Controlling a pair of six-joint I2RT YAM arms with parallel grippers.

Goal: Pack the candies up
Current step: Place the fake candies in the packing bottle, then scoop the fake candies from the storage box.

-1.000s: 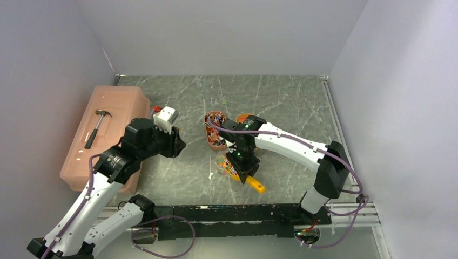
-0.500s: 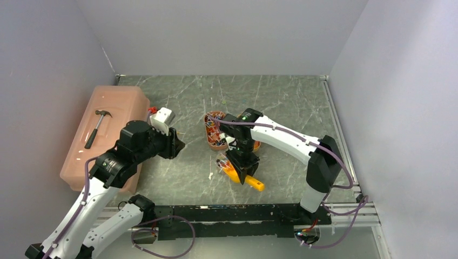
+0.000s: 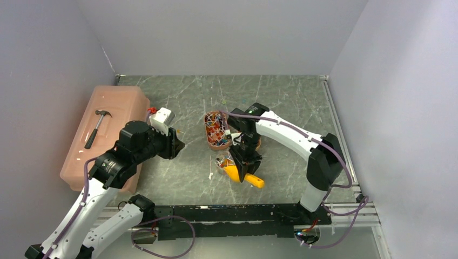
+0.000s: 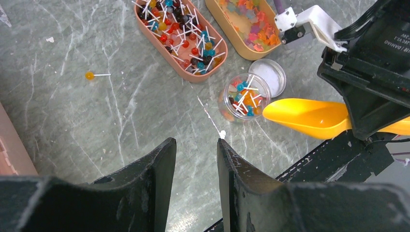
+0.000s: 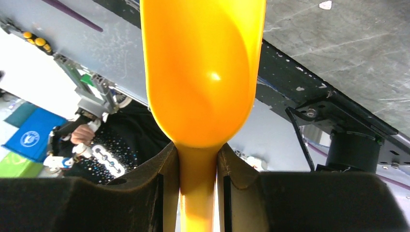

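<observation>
The candies are small lollipops on white sticks in one oval tray [image 4: 191, 76] and pastel sweets [image 4: 251, 24] in a second tray [image 4: 232, 44]. A clear jar [image 4: 241, 96] holds some candies, with its lid [image 4: 271, 73] beside it. My right gripper [image 5: 197, 159] is shut on the handle of the yellow scoop [image 5: 203, 72]; the bowl looks empty and hangs just right of the jar [image 3: 223, 161] in the top view. My left gripper [image 4: 196, 145] is open and empty, above bare table left of the jar.
A loose orange lollipop [image 4: 89, 75] and a small white chip [image 4: 210, 118] lie on the marble table. A pink bin [image 3: 102, 135] with a hammer [image 3: 97, 127] on it stands at the left. A white block [image 3: 163, 116] is part of the left arm.
My right arm has risen a little and turned with the scoop. My left arm drew back slightly a second ago and has since held still.
</observation>
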